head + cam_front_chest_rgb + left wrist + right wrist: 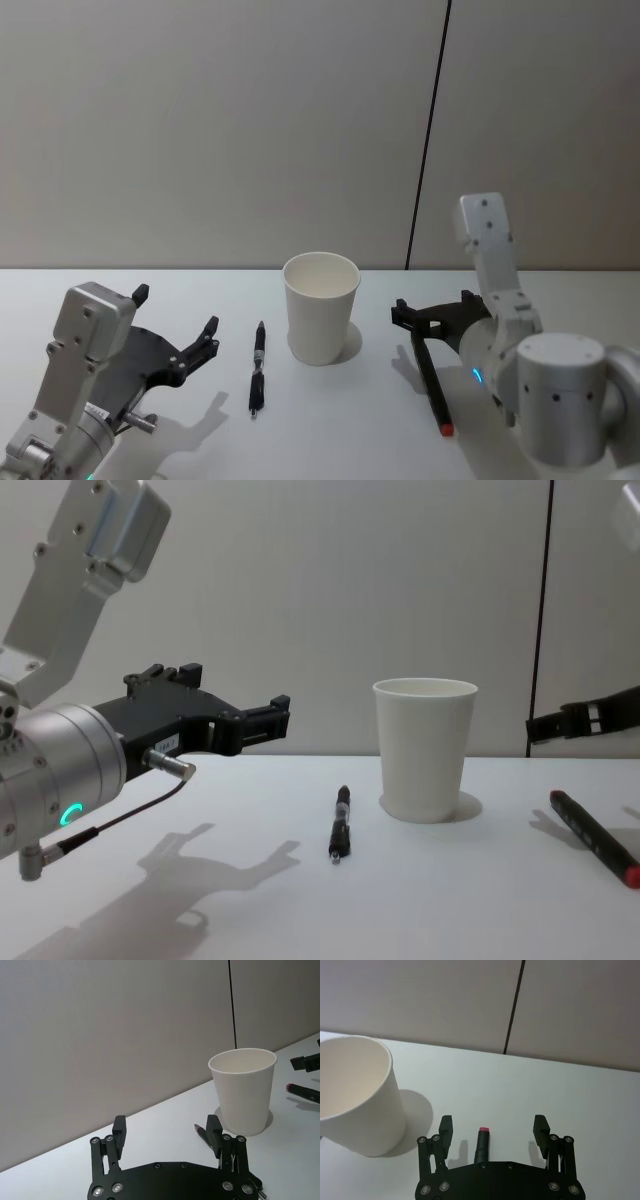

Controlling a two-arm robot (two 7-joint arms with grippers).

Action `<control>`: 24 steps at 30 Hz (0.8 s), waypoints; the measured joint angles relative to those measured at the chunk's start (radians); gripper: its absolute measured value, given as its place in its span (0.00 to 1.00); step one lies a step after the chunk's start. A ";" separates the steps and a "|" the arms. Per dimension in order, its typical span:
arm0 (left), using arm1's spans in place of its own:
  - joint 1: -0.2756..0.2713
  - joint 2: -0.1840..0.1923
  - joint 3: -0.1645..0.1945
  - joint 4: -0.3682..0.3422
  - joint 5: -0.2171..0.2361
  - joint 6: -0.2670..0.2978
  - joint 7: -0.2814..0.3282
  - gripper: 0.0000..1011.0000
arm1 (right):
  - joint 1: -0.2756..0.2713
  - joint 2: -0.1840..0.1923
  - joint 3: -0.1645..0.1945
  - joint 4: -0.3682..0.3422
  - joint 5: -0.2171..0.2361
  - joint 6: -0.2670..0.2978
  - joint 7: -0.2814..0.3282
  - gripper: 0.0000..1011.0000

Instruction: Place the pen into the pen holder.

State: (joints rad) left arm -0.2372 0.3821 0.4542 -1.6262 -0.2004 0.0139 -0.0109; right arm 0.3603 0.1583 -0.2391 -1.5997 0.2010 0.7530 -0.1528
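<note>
Standing upright, white tapered pen holder [320,308], black pen [258,368] beside, left hand [176,310] and right hand [435,305] spread wide.

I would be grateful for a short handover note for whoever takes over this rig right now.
Left gripper: open, empty, in the air left of the black pen.
Right gripper: open, empty, above the far end of the red-ended pen.
Pen holder: upright on the table between the two pens, no pen in it.
Done: nothing; both pens lie flat on the table.
Left: grasp a pen, lift it, drop it into the pen holder.
</note>
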 joint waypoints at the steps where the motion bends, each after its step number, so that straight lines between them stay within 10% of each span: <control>1: 0.000 0.000 0.000 0.000 0.000 0.000 0.000 0.99 | 0.010 -0.003 -0.001 0.008 -0.001 0.023 -0.002 0.99; 24: 0.000 0.000 0.000 0.000 0.000 0.000 0.000 0.99 | 0.071 -0.034 -0.005 0.087 -0.020 0.159 -0.016 0.99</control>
State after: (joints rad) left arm -0.2372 0.3821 0.4542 -1.6262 -0.2004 0.0139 -0.0109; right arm 0.4317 0.1241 -0.2443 -1.5130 0.1811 0.9120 -0.1691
